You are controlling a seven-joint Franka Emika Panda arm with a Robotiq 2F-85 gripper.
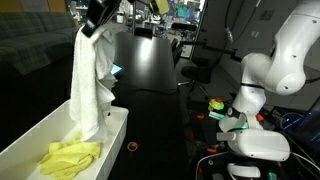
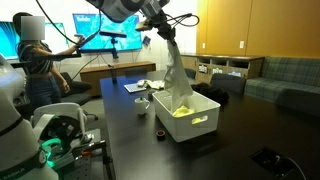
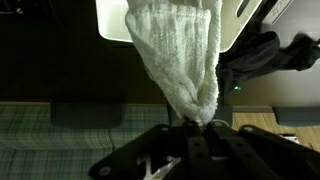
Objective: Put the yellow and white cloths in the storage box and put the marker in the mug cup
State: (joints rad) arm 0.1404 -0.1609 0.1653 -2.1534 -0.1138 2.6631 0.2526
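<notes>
Holding anything, the gripper (image 1: 97, 18)?

Yes. At the upper left of an exterior view its fingers are pinched almost together on the top of the white cloth (image 1: 90, 85). Only bunched fabric sits between them.

And from the wrist?

The gripper (image 3: 195, 125) comes in from the bottom middle. The white cloth (image 3: 180, 60) runs from its closed tips up the frame, widening as it goes.

Where does the cloth hang?

Straight down. In an exterior view the gripper (image 2: 157, 28) is at top centre and the white cloth (image 2: 177, 80) drops from it into the box (image 2: 195, 125). Its lower end is inside the walls, but I cannot tell whether it touches the floor of the box.

The yellow cloth?

In both exterior views it lies crumpled on the floor of the box (image 1: 40, 125). The yellow cloth (image 1: 70, 157) is at the lower left, near the white cloth's lower end. Seen from the opposite side, the yellow cloth (image 2: 185, 112) shows just over the front wall.

And the box itself?

It is open-topped and stands on the black table (image 1: 160, 110). In the wrist view the box (image 3: 112, 20) is a pale rectangle at the top edge, behind the cloth.

Marker and mug?

The white mug stands on the table beside the box; I cannot make out a marker. A small round thing (image 1: 133, 146) lies on the table near the box, and I cannot tell what it is.
</notes>
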